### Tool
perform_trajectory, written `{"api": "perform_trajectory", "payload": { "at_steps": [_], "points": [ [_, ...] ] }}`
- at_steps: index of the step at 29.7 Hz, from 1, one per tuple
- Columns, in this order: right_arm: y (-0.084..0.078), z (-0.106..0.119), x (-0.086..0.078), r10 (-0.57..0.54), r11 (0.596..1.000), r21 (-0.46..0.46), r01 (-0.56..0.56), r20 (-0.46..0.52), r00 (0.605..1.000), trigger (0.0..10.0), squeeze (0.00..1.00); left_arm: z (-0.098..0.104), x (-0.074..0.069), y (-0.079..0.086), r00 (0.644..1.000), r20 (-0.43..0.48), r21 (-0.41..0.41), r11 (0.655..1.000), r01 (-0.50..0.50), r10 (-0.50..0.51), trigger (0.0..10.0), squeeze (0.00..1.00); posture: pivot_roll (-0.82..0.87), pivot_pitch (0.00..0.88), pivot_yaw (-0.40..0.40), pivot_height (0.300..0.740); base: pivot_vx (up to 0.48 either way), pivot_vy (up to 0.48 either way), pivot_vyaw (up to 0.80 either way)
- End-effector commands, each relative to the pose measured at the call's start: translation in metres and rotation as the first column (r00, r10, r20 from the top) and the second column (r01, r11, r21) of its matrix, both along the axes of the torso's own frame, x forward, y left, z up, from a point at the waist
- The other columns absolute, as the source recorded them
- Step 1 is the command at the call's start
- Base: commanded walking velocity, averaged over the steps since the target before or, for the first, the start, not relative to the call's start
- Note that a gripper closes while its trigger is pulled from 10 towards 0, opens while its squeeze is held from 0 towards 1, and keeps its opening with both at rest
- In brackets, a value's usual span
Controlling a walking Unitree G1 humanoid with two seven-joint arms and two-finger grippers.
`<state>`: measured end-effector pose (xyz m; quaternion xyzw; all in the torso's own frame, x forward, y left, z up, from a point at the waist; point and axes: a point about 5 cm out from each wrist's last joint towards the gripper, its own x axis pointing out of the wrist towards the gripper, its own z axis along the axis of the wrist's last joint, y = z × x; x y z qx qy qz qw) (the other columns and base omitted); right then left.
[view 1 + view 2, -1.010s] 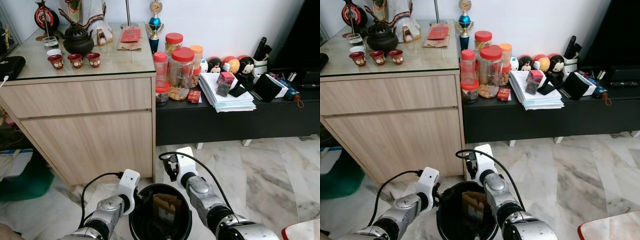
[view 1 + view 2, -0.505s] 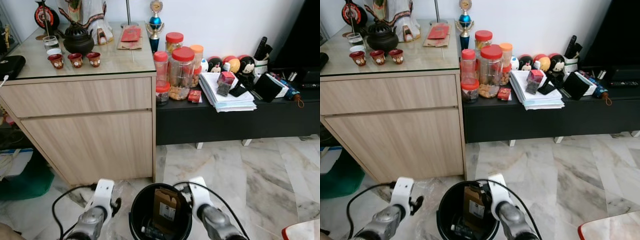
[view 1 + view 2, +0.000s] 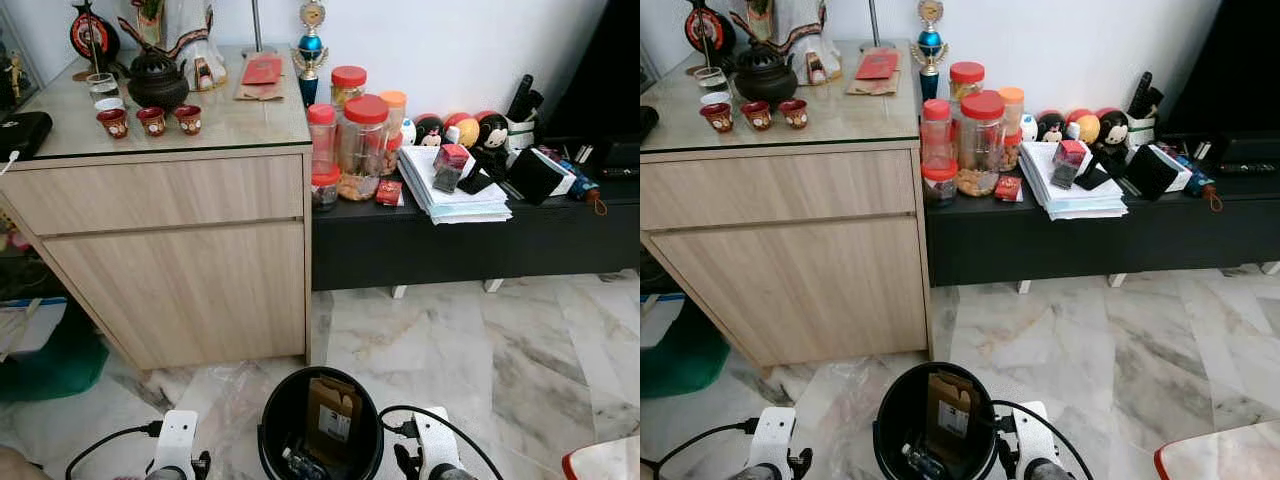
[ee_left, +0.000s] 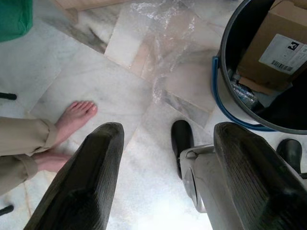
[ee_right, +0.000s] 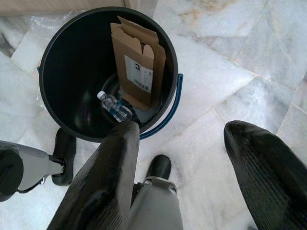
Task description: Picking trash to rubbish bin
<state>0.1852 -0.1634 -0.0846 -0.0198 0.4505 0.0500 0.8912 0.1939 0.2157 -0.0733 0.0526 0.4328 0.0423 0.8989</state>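
Observation:
A black rubbish bin [image 3: 275, 405] with a blue handle stands on the marble floor right in front of me. A flattened brown cardboard box [image 3: 331, 420] stands upright in it, and a small plastic bottle [image 5: 115, 106] lies at the bottom. My left gripper [image 4: 165, 182] hangs open and empty over the floor beside the bin [image 4: 230, 52]. On the bin's other side my right gripper [image 5: 187, 177] is open and empty, a little back from the rim. A crumpled clear plastic sheet [image 3: 235, 385] lies on the floor between the bin and the cabinet.
A wooden cabinet [image 3: 170, 250] rises just behind the bin, with a low black bench [image 3: 460, 245] full of jars and papers to its right. A person's bare foot [image 4: 72, 117] rests on the floor at my left. A green object [image 3: 50, 365] sits at far left.
Both arms have drawn back from the bin's rim toward my body and dropped low. The cardboard box stays in the bin.

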Motion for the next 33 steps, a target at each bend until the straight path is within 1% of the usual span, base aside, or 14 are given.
{"api": "perform_trajectory", "payload": {
  "at_steps": [1, 8, 12, 16, 20, 26, 33],
  "points": [
    [-0.001, 0.0, -0.001, -0.028, 1.0, 0.004, 0.028, 0.002, 1.0, 10.0, 0.0, -0.002, -0.003, 0.0, 1.0, -0.014, -0.001, 1.0, -0.012, 0.012, 10.0, 0.0, 0.04, 0.0, -0.025, 0.74, 0.0, 0.0, 0.0],
    [0.005, 0.002, 0.004, -0.032, 0.999, 0.018, 0.032, 0.015, 0.999, 10.0, 0.0, 0.0, 0.001, -0.001, 1.0, -0.002, -0.009, 1.0, -0.012, 0.012, 10.0, 0.0, 0.04, 0.0, -0.02, 0.74, 0.0, 0.0, 0.0],
    [0.006, 0.003, 0.006, -0.032, 0.999, 0.02, 0.032, 0.021, 0.999, 10.0, 0.0, 0.0, 0.001, -0.001, 1.0, -0.003, -0.009, 1.0, -0.013, 0.013, 10.0, 0.0, 0.04, 0.0, -0.02, 0.74, 0.0, 0.0, 0.0],
    [0.006, 0.003, 0.006, -0.03, 0.999, 0.02, 0.03, 0.021, 0.999, 10.0, 0.0, -0.001, -0.001, -0.001, 1.0, -0.007, -0.01, 1.0, -0.016, 0.016, 10.0, 0.0, 0.04, 0.0, -0.022, 0.74, 0.0, 0.0, 0.0],
    [0.007, 0.003, 0.006, -0.029, 0.999, 0.021, 0.028, 0.024, 0.999, 10.0, 0.0, -0.005, -0.009, 0.001, 0.999, -0.028, -0.01, 1.0, -0.023, 0.023, 10.0, 0.0, 0.04, 0.0, -0.021, 0.74, 0.0, 0.0, 0.0],
    [0.008, 0.002, 0.006, -0.03, 0.999, 0.022, 0.029, 0.023, 0.999, 10.0, 0.0, -0.005, -0.01, 0.002, 0.999, -0.03, -0.012, 1.0, -0.026, 0.026, 10.0, 0.0, 0.04, 0.0, -0.02, 0.74, 0.0, 0.0, 0.0],
    [0.008, 0.002, 0.005, -0.034, 0.999, 0.024, 0.033, 0.022, 0.999, 10.0, 0.0, -0.004, -0.009, 0.001, 0.999, -0.026, -0.018, 0.999, -0.028, 0.027, 10.0, 0.0, 0.04, 0.0, -0.02, 0.74, -0.316, 0.0, 0.0]
  ]
}}
